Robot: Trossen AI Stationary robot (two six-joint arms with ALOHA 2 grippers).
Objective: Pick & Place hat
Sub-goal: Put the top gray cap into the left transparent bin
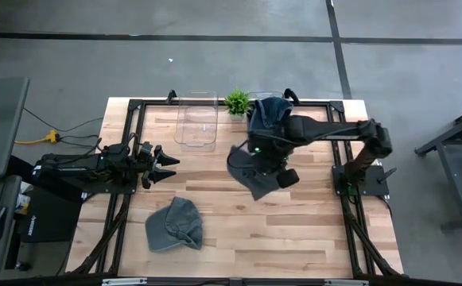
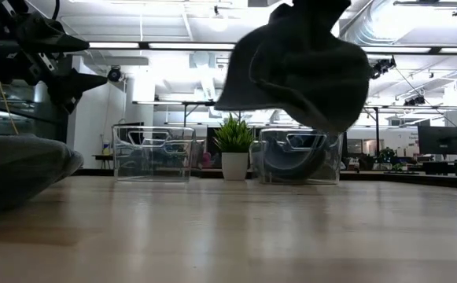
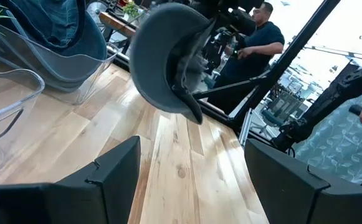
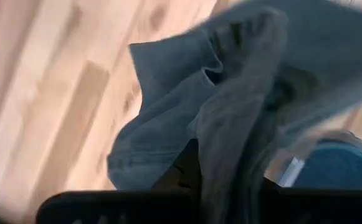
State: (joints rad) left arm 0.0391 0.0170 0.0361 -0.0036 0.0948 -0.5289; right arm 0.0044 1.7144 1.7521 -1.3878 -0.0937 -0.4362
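Note:
A dark grey hat [image 1: 246, 181] hangs over the middle of the table with my right gripper [image 1: 264, 167] shut on it. The low view shows this hat [image 2: 299, 63] well above the tabletop. A second grey hat [image 1: 175, 225] lies flat on the wood near the front edge. A blue hat [image 1: 272, 110] sits inside the clear bin [image 1: 282, 97] at the back right. At the table's left, my left gripper [image 1: 163, 159] is held level and open, with nothing between its fingers. My right gripper pinches a bunched fold of the hat's cloth [image 4: 221, 146] between its two fingers [image 4: 181, 177]; which part of the hat this is I cannot tell. The fingers come from above, pointing steeply down. The hat hangs slack below them, clear of the table.
An empty clear bin [image 1: 197, 119] stands at the back, with a small potted plant [image 1: 237, 102] between it and the other bin. Bare wood lies at the table's centre and front right. Beyond the table stands a person [image 3: 258, 37].

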